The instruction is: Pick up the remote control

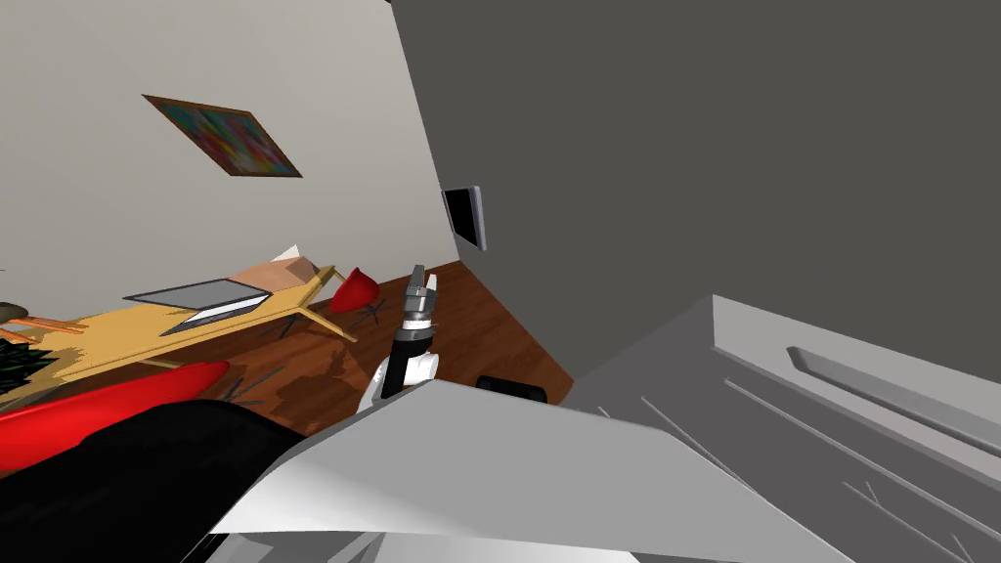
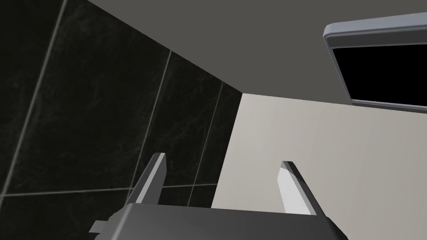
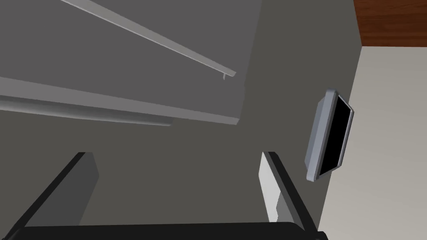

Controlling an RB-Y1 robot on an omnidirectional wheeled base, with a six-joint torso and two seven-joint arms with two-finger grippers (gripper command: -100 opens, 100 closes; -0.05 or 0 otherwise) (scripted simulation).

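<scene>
As both wrist cams face the dark grey wall (image 1: 684, 147), every item is placed by the wall screen (image 1: 464, 217).
- L gripper (image 2: 224, 160): fingers spread, nothing betw. them. Aimed at the wall corner beside the screen; black tiled surface (image 2: 83, 104) beyond.
- R gripper (image 3: 176, 153): fingers wide apart, nothing betw. them. Aimed at the wall betw. the screen and the grey cabinet (image 1: 831, 391).
- Cabinet: same wall as the screen, to its right.
- Wood floor (image 1: 469, 323): below the screen.
- Wooden table (image 1: 147, 332) w/ laptop (image 1: 200, 296), and red chair (image 1: 354, 290): left of the screen.
- Framed picture (image 1: 223, 137): on the white wall, well left of the screen.
- Remote control: cannot tell where. Small dark block (image 1: 511, 388) on the floor below the screen, not identifiable.
</scene>
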